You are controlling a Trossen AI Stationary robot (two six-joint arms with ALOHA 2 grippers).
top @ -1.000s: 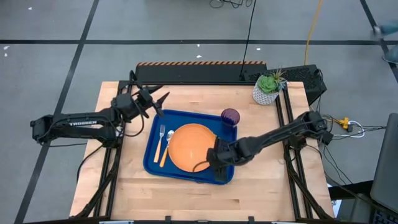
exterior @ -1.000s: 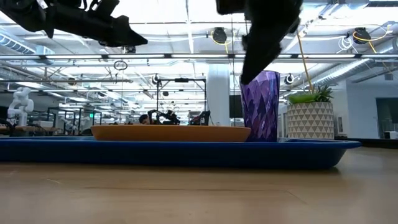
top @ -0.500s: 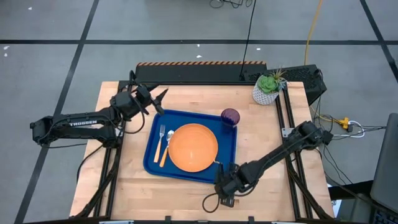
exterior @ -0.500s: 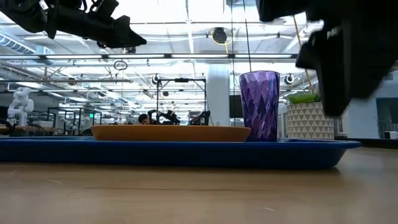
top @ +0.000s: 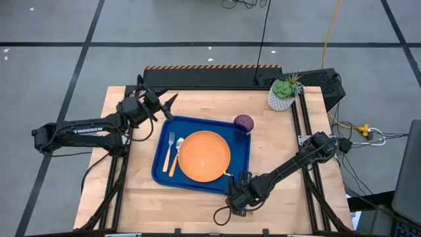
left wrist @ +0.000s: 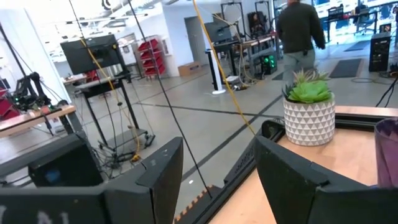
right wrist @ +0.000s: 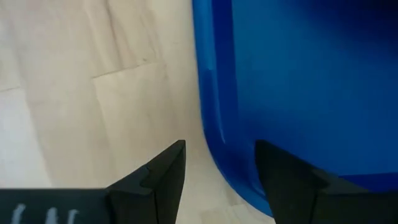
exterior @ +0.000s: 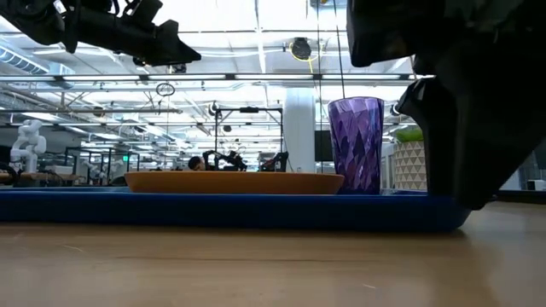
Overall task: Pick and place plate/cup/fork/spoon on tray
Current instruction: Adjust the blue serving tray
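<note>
On the tray: one plate (top: 204,156), one cup (top: 243,123), one fork (top: 170,150)

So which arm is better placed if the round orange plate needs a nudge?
Probably the right: its fingers hover open by the blue plastic tray's near corner, close to the plate.

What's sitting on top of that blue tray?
On the tray lie an orange plate, a fork and spoon side by side left of it, and a purple cup at the far right corner. The tray floor under the plate is covered.
</note>
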